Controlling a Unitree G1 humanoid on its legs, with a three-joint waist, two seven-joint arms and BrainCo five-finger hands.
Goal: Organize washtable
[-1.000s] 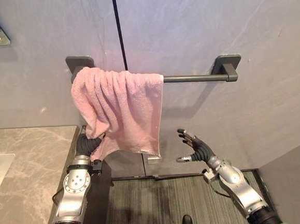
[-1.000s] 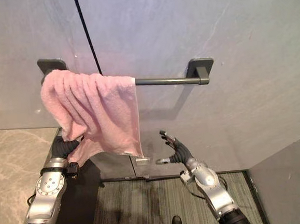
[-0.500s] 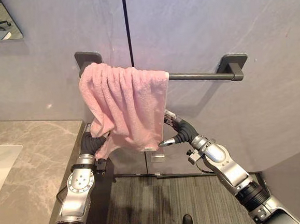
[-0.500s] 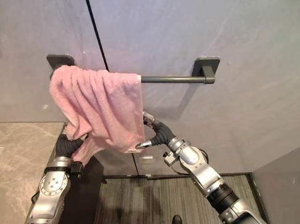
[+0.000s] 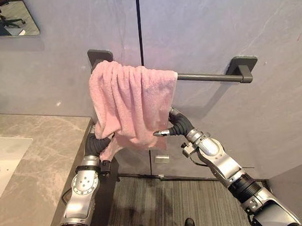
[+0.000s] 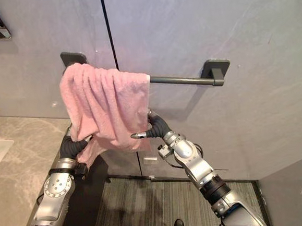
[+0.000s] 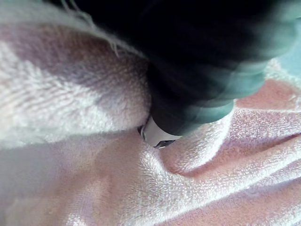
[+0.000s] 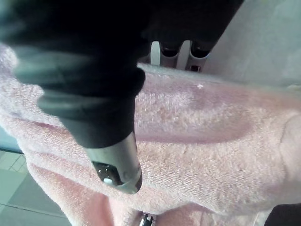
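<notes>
Grey wall (image 5: 212, 24), centre frame: towel bar (image 5: 211, 77) carries the pink towel (image 5: 132, 104), hung but bunched at its left end, spreading left to do; right hand (image 5: 179, 125) closing on its lower right edge, left hand (image 5: 93, 145) buried lower left, grip unreadable.

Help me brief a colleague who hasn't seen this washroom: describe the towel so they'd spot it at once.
On the grey wall beside the marble counter runs a dark horizontal towel bar. The pink towel hangs bunched over the bar's left end, leaving the rest bare. It is the one soft, pink thing among grey and dark surfaces.
</notes>
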